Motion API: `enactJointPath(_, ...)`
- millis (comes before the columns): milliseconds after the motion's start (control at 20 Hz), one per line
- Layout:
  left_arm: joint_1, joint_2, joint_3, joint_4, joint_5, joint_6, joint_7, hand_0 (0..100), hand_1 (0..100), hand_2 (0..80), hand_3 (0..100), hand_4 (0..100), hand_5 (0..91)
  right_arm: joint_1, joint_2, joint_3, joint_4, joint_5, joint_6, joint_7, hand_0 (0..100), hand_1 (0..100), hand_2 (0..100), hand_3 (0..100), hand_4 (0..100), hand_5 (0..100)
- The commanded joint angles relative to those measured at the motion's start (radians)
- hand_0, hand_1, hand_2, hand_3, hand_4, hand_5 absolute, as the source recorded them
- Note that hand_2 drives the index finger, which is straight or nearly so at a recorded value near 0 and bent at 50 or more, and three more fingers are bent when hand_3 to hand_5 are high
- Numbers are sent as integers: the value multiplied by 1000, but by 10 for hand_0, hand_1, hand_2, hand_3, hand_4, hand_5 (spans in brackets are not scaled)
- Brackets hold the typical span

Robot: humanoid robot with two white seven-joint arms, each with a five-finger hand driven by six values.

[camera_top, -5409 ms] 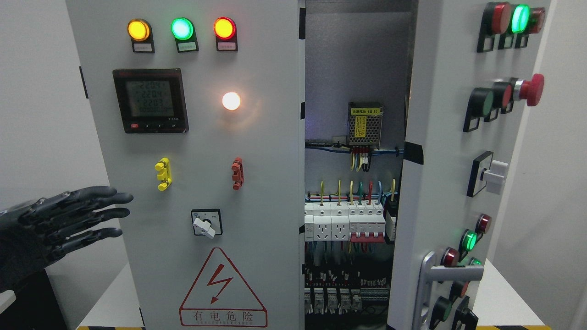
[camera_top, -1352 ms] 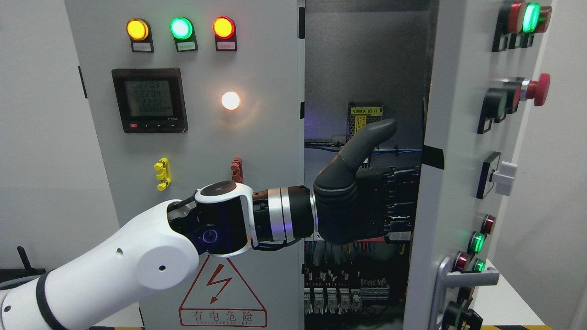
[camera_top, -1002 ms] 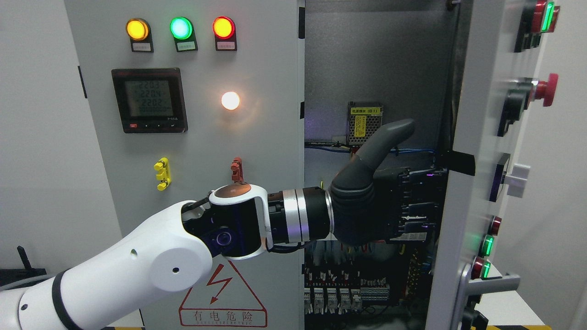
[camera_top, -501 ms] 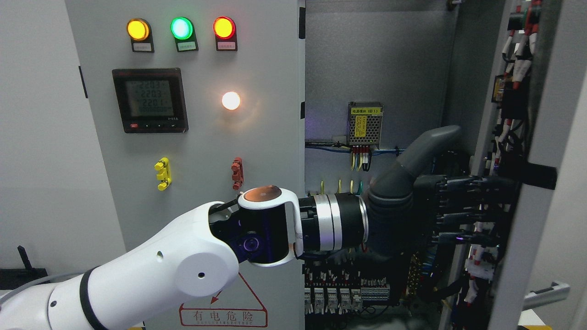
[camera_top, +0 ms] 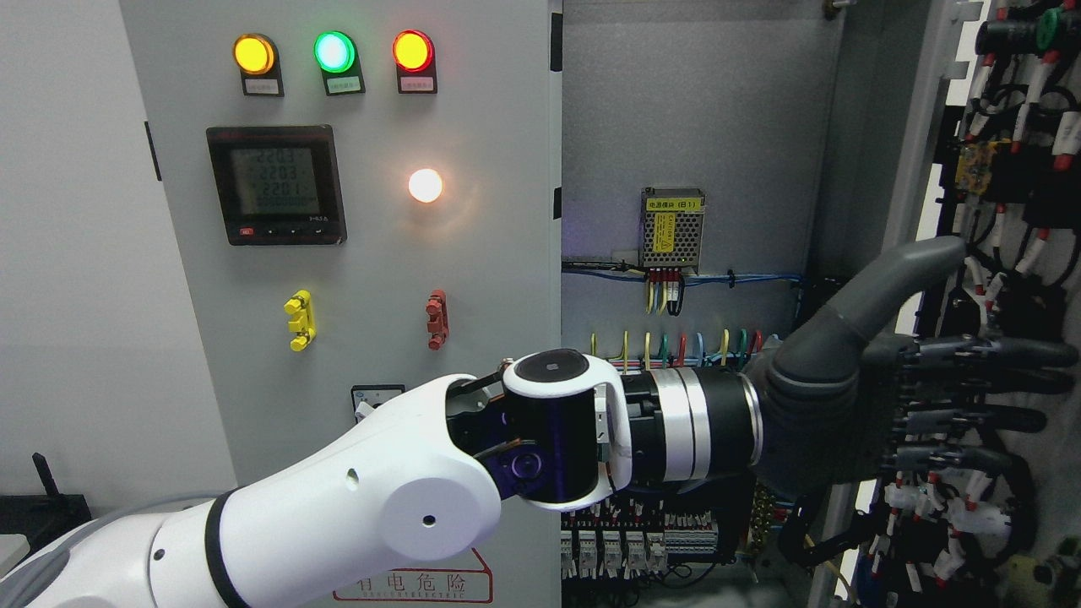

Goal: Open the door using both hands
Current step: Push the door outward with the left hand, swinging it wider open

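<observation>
Grey cabinet interior (camera_top: pixel 684 110) fills the background; left hand (camera_top: pixel 887 397), fingers outstretched, seemingly presses flat against the swung-open right door (camera_top: pixel 1013 253), gripping nothing.

- Three round indicator lamps (camera_top: pixel 334 51) in upper left: amber, green, red
- One glowing white lamp (camera_top: pixel 426 185)
- One digital meter (camera_top: pixel 276 185)
- Two clips: yellow (camera_top: pixel 299 320), red (camera_top: pixel 437 319)
- One robot hand (camera_top: pixel 895 397), lower right
</observation>
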Motion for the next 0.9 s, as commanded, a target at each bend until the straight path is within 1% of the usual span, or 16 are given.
enactJointPath(0,-15,-148,-4,7,-23,-1,16,0,0,0,0,31,0,0,1,0,1,0,-2,1,107,0,0,0,0,0)
enactJointPath(250,-38,-201,-7,82,-27,-1,16,0,0,0,0,31,0,0,1,0,1,0,0,1,107,0,0,0,0,0)
enactJointPath(551,-48,-220,-11,134,-28,-15,19,0,0,0,0,31,0,0,-1,0,-1,0,0,1,107,0,0,0,0,0)
enactJointPath(851,-51,-229,-13,184,-28,-29,42,0,0,0,0,31,0,0,-1,0,1,0,0,1,107,0,0,0,0,0)
